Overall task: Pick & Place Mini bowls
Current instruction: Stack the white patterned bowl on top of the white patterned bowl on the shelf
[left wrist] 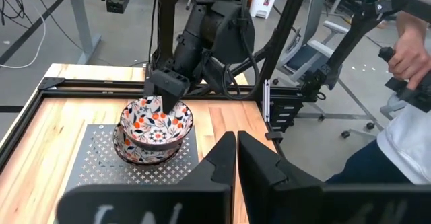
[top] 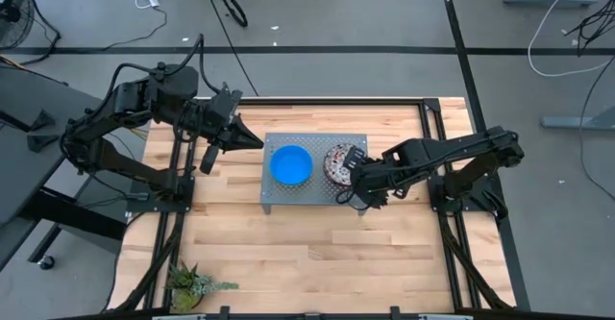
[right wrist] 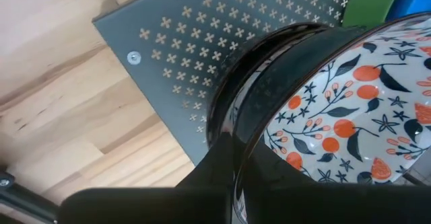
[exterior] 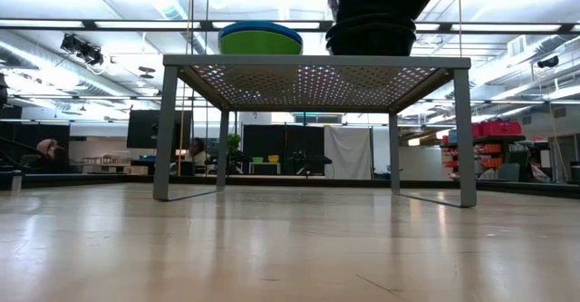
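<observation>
Floral bowl (left wrist: pixel 155 122) is gripped at its rim by the right hand (left wrist: pixel 166 96), directly below it, atop the stack; left hand (top: pixel 252 137) is held closed.

Floral mini bowls (top: pixel 338 162) stacked upright beside bright blue bowl (top: pixel 290 164) nested on green.

My two arms were dark, nearly black, built of jointed segments with cables running along them. My left gripper (left wrist: pixel 237 158) ended in two tapered matte-black fingers.
</observation>
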